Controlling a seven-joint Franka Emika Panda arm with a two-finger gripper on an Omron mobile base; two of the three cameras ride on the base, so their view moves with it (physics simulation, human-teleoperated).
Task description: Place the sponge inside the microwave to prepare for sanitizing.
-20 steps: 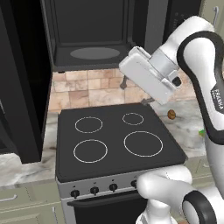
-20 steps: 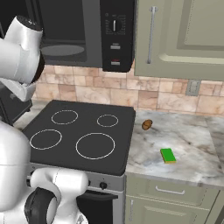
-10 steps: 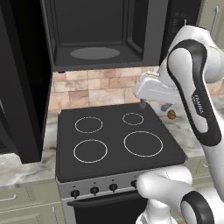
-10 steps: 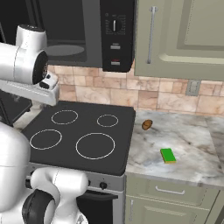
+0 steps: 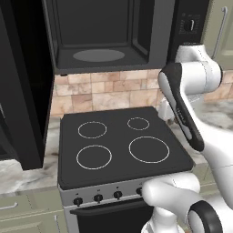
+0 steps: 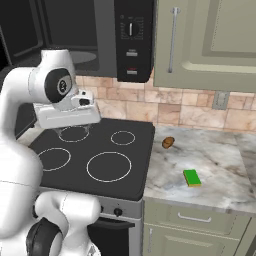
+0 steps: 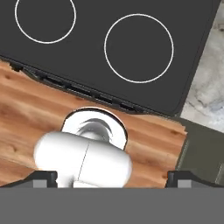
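Right base view gives us the sponge lying flat on the marble counter to the right of the stove, green face up, near the counter's front edge. A small brown roundish object sits further back on the same counter, just beside the black cooktop, apart from the sponge. We see the microwave mounted above the stove with its door swung open; in the left base view its grey cavity and round plate are in plain sight. Our arm is folded in front of the cooktop, the hand held high above the floor by our base, well apart from the sponge. In the hand view we look straight down on two burner rings, the stove's front edge and the wood floor; the dark fingertips stand far apart at the bottom corners, spread wide with nothing between them.
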